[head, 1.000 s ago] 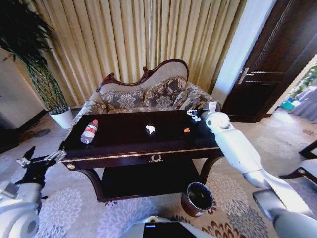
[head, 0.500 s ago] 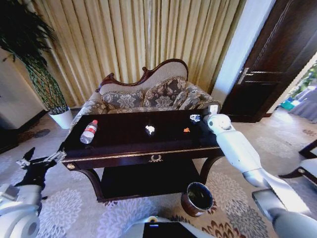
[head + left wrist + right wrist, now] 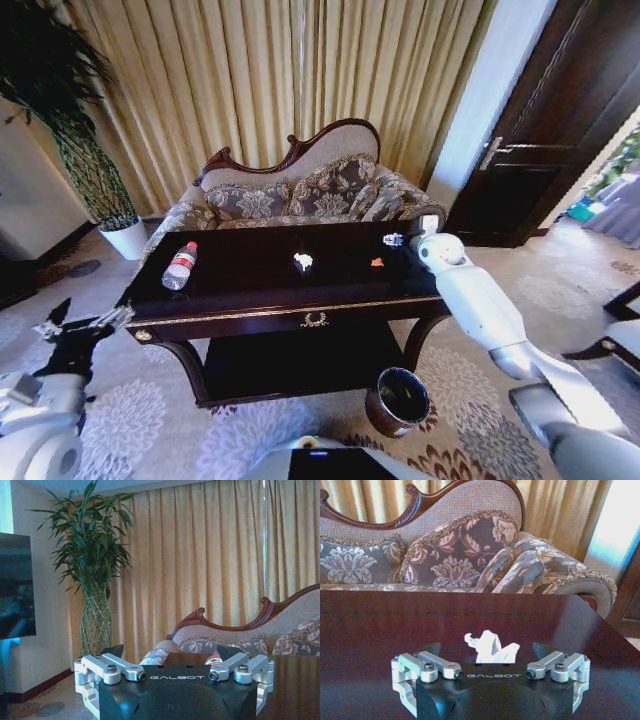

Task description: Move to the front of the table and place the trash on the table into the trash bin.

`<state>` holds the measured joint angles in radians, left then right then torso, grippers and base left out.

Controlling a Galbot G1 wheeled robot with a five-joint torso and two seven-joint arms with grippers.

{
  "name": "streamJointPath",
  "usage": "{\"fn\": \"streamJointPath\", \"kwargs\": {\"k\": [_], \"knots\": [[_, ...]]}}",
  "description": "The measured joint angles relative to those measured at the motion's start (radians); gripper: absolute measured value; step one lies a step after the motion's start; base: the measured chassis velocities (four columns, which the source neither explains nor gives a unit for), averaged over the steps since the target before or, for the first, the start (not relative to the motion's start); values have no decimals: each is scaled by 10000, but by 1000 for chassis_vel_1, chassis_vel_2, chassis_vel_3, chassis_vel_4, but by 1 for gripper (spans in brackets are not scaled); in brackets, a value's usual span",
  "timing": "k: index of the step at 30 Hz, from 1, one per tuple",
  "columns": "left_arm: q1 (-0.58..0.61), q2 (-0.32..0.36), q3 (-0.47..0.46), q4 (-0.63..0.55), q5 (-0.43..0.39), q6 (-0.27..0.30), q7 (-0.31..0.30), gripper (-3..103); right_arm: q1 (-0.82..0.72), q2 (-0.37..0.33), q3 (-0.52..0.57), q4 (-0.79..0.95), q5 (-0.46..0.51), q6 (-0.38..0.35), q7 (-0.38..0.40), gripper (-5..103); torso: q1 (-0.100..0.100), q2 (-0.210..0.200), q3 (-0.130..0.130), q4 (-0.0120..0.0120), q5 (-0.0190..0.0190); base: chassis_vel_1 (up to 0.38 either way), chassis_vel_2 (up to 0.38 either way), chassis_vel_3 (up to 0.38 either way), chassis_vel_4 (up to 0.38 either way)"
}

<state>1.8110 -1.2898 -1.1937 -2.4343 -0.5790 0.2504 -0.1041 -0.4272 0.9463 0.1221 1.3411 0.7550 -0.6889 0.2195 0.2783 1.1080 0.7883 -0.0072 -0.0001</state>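
Head view: the table (image 3: 250, 300) was seen across the middle of the frame, with the robot already stationed at its front edge. On its dark top four pieces of trash were laid out: a clear bottle (image 3: 180, 265) with a red cap at left centre, a crumpled paper wad (image 3: 303, 262) near the middle, a tiny orange scrap (image 3: 377, 263) right of centre, and a second paper wad at the right gripper. The trash bin (image 3: 398, 400) was placed on the carpet in the lower right-of-centre area, just beside the table's right leg. The right gripper (image 3: 394, 240) was held over the right end of the tabletop, just right of the scrap and above it in the frame. In the right wrist view its jaws were seen spread wide and empty, with the second paper wad (image 3: 490, 647) lying on the table between them, a little beyond the fingertips (image 3: 542, 651). The left gripper (image 3: 85, 325) was parked at lower left, off the table's left corner, its jaws likewise wide open and holding nothing. The approach to a first pickup was judged to be in hand. The next move would call for the right gripper to be lowered onto a chosen piece and closed gently.
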Motion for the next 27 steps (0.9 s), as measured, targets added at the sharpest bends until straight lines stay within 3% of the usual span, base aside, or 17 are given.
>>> {"fn": "streamJointPath", "kwargs": {"k": [17,26,27], "knots": [[2,-24,-23,12,3,-9,144,100,28,43,-59,-300,-73,185,-27,101,0,0,0,1,0,0,0,0,0],[-54,34,-69,29,-34,-6,126,100,-30,55,-52,-400,-179,284,-58,88,0,0,0,0,0,0,0,0,0],[-61,36,-72,29,-49,-6,76,100,-58,52,-45,-401,-215,290,-61,79,0,-1,0,1,0,0,0,0,0]]}}
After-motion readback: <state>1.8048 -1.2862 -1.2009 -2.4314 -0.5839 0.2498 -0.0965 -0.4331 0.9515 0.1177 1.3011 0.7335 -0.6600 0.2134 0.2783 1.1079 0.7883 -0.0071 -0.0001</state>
